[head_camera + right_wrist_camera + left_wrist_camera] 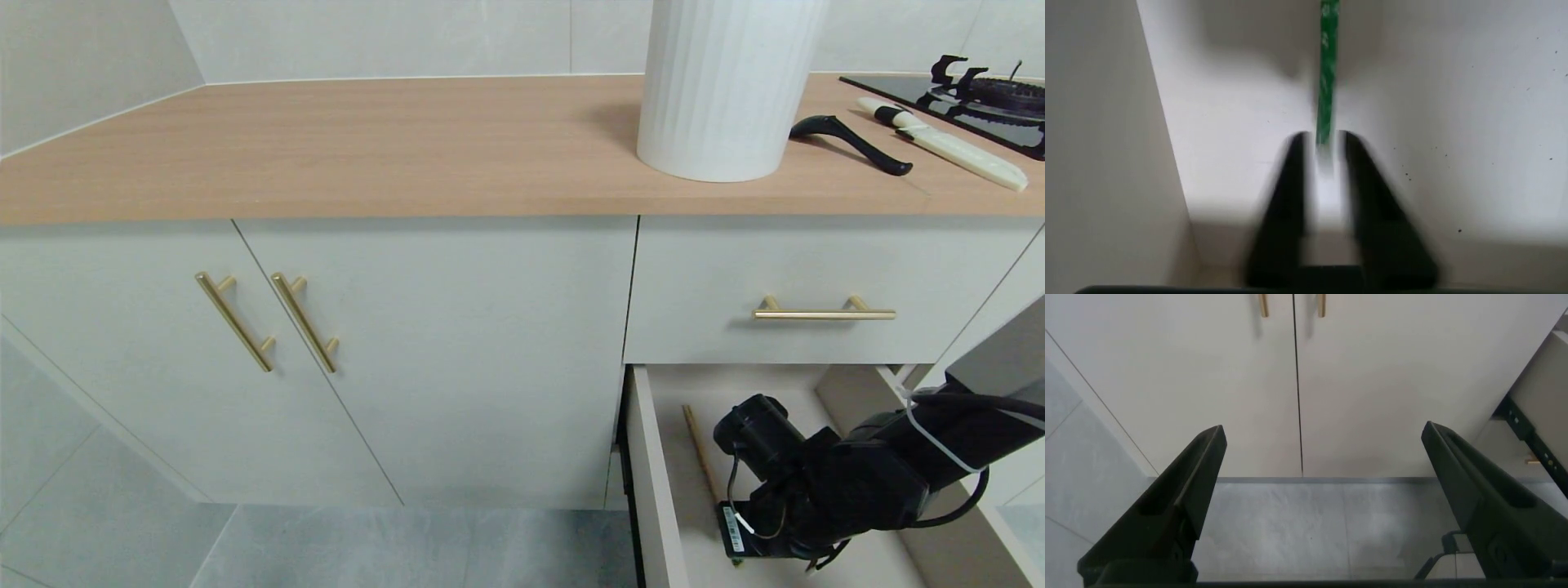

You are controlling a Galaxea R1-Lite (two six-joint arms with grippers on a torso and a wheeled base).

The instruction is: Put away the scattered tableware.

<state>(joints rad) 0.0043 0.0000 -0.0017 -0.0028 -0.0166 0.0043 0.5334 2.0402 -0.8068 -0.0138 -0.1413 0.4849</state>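
My right gripper point(1324, 140) is down inside the open drawer point(653, 457), its fingers close together around the end of a thin green stick point(1327, 65) that points away over the drawer's white floor. A wooden stick point(699, 449) lies along the drawer's left side. On the counter stand a black-handled utensil point(853, 144) and a white knife point(947, 144). My left gripper point(1323, 433) hangs open and empty in front of the cabinet doors point(1298, 376), above the floor.
A tall white ribbed container point(722, 86) stands on the wooden counter point(367, 139). A gas hob point(980, 94) is at the far right. A shut drawer with a gold handle point(823, 312) sits above the open one.
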